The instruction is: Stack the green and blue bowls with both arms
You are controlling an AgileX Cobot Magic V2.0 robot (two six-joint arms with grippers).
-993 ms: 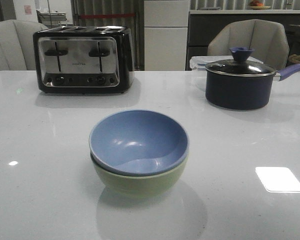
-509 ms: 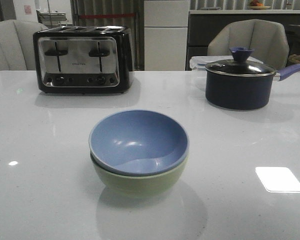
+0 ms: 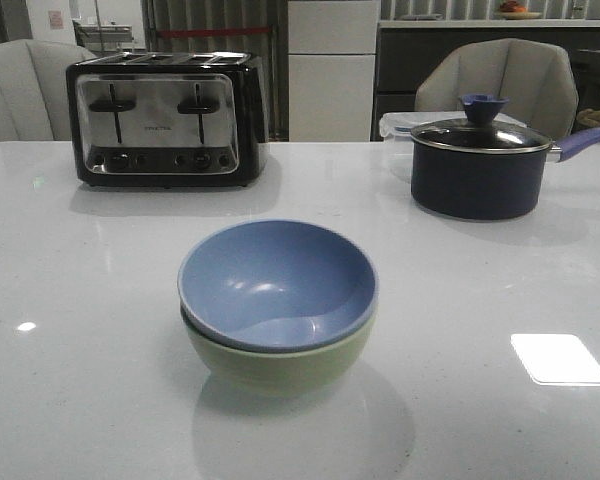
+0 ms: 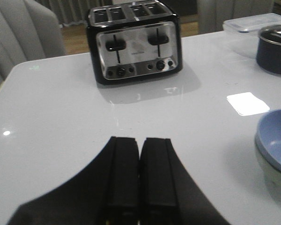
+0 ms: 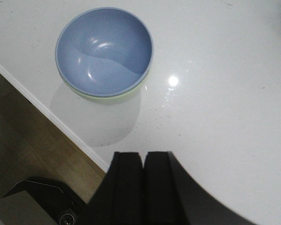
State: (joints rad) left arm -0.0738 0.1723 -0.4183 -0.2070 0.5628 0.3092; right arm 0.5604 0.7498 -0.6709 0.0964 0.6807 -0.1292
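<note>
White tabletop (image 3: 80, 380), toaster (image 3: 165, 118) and lidded saucepan (image 3: 480, 165) parked at the back, nothing shifted across the last second. The blue bowl (image 3: 277, 283) is seated inside the green bowl (image 3: 280, 365) mid-table, slightly tilted, so the stack can pretty much be called done. Left gripper (image 4: 140, 154) is seen pressed together, empty, beside the bowls; right gripper (image 5: 143, 168) likewise closed on nothing, well clear. Only retreat looks left.
</note>
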